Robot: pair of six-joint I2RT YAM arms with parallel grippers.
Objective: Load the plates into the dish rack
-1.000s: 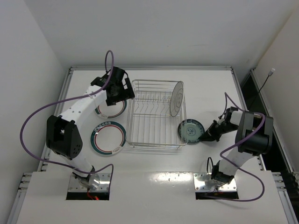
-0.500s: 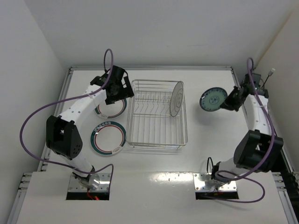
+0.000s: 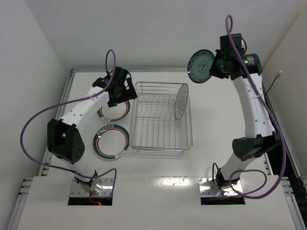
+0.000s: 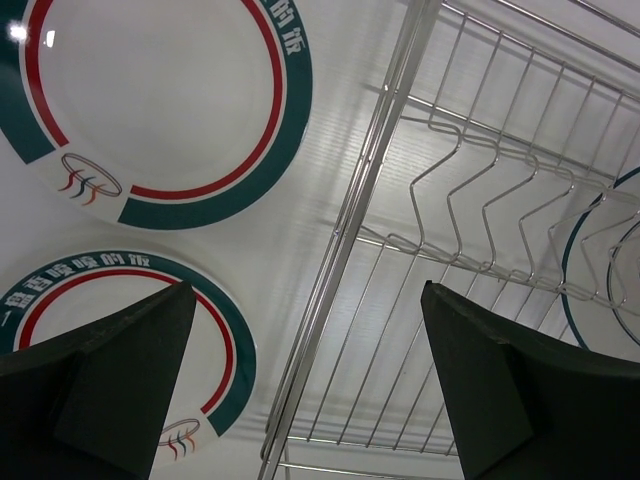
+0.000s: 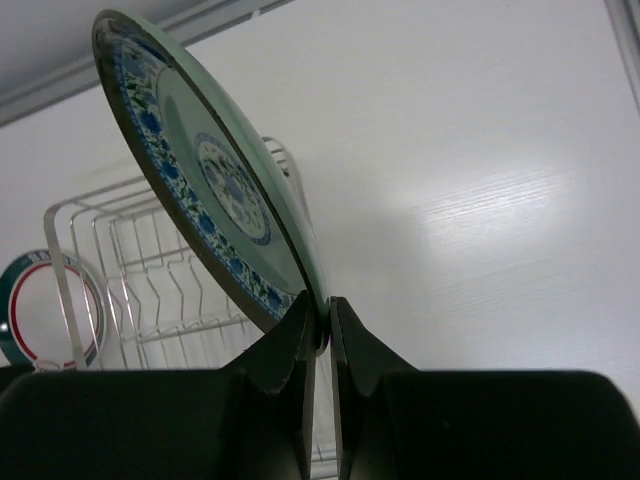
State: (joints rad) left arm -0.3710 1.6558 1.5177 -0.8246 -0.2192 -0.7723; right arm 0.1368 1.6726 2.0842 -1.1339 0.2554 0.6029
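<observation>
Right tool [image 5: 318, 328] pinches the teal plate [image 5: 215, 185] by its rim, aloft beyond the dish rack [image 3: 160, 149]; left tool [image 4: 307, 295] gapes wide; best lowered edge-on, parallel to the racked plate [image 3: 182, 100], between free prongs [image 4: 470, 190].

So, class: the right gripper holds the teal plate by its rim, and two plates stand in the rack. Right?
Not quite: only one plate stands in the rack, as the top view shows. The right gripper does hold the teal plate by its rim.
</observation>
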